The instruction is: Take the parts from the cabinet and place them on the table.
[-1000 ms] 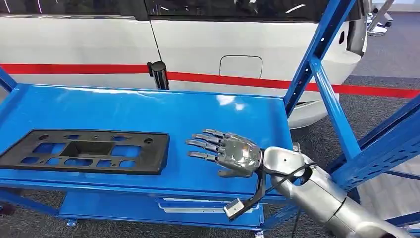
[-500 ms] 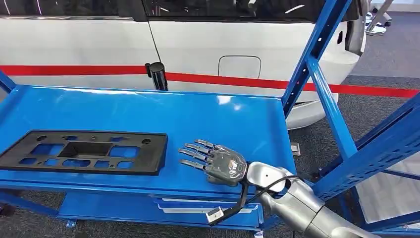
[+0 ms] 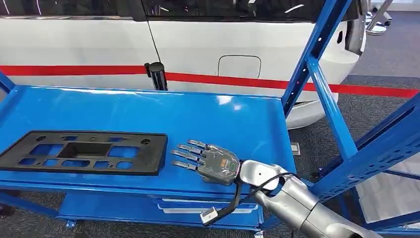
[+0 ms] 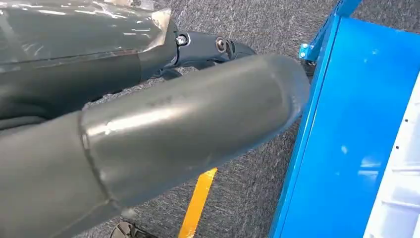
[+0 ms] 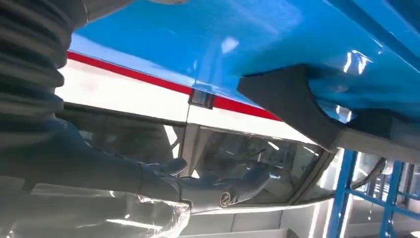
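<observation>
A flat black plastic part (image 3: 84, 151) with several cut-out openings lies on the blue cabinet shelf (image 3: 208, 119), at its front left. The same part's near end (image 5: 292, 104) shows as a dark block in the right wrist view. My right hand (image 3: 210, 161) hovers palm-down just above the shelf, a short gap to the right of the part's end. Its fingers (image 3: 187, 153) are spread and point toward the part, holding nothing. Dark fingers (image 5: 218, 191) of that hand appear in the right wrist view.
Blue slanted cabinet posts (image 3: 317, 54) rise at the right of the shelf. A white car body with a red stripe (image 3: 208, 49) stands behind it, with a black post (image 3: 158, 75) at the shelf's back edge. A lower blue shelf (image 4: 356, 129) sits over grey carpet.
My right hand has slid left along the shelf front and slightly lower, closing most of the gap to the black part. The part has not moved.
</observation>
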Tool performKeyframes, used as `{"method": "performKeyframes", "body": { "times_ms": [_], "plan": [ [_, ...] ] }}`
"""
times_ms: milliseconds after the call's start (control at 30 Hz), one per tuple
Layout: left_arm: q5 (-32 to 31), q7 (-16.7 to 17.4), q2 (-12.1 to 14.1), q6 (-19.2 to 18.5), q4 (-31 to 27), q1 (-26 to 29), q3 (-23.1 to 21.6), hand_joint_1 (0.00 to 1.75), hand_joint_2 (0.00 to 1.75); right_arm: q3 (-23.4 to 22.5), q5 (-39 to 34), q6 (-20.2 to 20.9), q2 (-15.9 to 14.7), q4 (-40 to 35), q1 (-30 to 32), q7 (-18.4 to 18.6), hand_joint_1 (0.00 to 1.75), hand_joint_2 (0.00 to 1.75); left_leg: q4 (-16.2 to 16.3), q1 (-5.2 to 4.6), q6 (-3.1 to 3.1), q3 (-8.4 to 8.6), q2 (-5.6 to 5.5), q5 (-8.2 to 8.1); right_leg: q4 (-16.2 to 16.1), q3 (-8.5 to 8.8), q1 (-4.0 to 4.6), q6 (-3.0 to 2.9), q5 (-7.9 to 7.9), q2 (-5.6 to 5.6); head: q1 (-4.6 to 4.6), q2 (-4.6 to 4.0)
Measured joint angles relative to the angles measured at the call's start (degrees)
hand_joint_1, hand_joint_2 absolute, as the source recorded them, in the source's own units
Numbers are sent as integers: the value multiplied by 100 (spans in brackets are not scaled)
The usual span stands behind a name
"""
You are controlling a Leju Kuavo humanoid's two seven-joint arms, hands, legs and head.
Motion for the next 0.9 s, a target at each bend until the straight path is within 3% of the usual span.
{"method": "performKeyframes", "body": {
  "times_ms": [900],
  "plan": [
    [-4, 48, -35, 59, 0, -9, -77, 0, 0, 470, 122, -212, 835, 529, -97, 197, 0, 175, 0, 3, -1, -1, 0, 0, 1, -2, 0, 0, -2, 0, 0, 0]
  ]
}}
